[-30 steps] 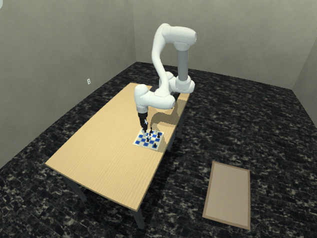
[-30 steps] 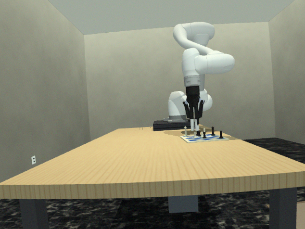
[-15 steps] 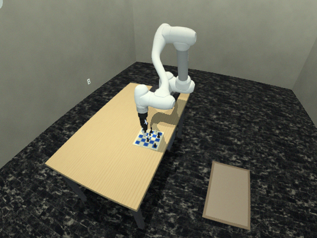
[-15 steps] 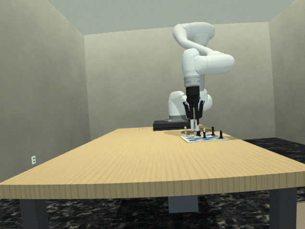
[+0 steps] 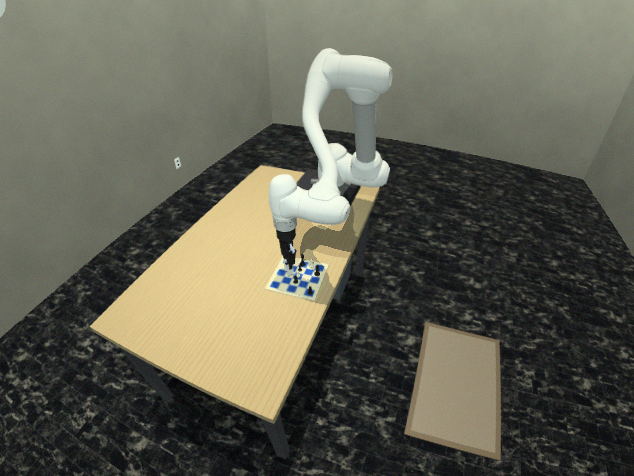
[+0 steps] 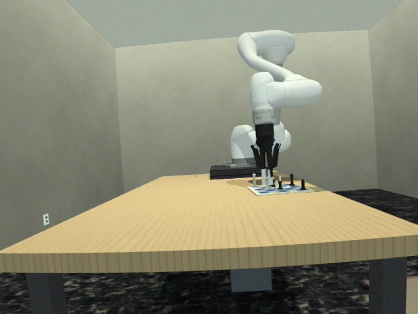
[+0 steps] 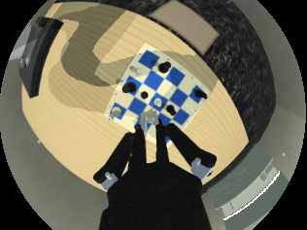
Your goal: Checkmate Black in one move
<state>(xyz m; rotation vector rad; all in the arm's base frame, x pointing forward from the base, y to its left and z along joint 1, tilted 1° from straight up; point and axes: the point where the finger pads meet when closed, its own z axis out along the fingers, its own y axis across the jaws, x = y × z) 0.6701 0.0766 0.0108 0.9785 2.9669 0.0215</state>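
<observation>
The claw [image 5: 290,267] [image 6: 266,183] [image 7: 150,117] was down over the board [image 5: 270,287] [image 6: 258,194] [image 7: 145,47], its fingers nearly closed, with only a narrow gap between the 2 tips. A white piece [image 5: 289,274] [image 6: 268,185] [image 7: 150,115] stood at those tips on the side of the board nearer the claw in the wrist view. I could not tell whether the fingers had it gripped or merely stood around it, nor whether its base touched the square. Its type was too small to make out.

The step in hand looked like either the pick or the set-down of White's 1 move; these views did not settle which. The tall white piece [image 6: 254,179] [image 7: 116,113] stood upright near a corner, apart from the fingers. The nearest black piece [image 5: 295,280] [image 6: 279,185] [image 7: 171,110] was close to the claw, so a sideways swing could knock it.

If this was the pick, the next move called for a firm hold, a straight lift above the neighbours and a lowering onto the mating square. If it was the set-down, it called for a small, even opening and a vertical retreat, leaving the piece upright and inside its square. I could not read the edge letters well enough to name either square.

Versus both earlier sets: gripper [image 5: 289,271] [image 6: 266,183] [image 7: 150,117] is lower, fingertips nearer the chessboard [image 5: 272,287] [image 6: 259,194] [image 7: 145,47]. Descent is small, roughly straight down toward the board. The arm's white wrist housing [image 5: 283,197] [image 6: 261,89] dropped with it, now nearer the board too. Finger spacing change: can't tell.
</observation>
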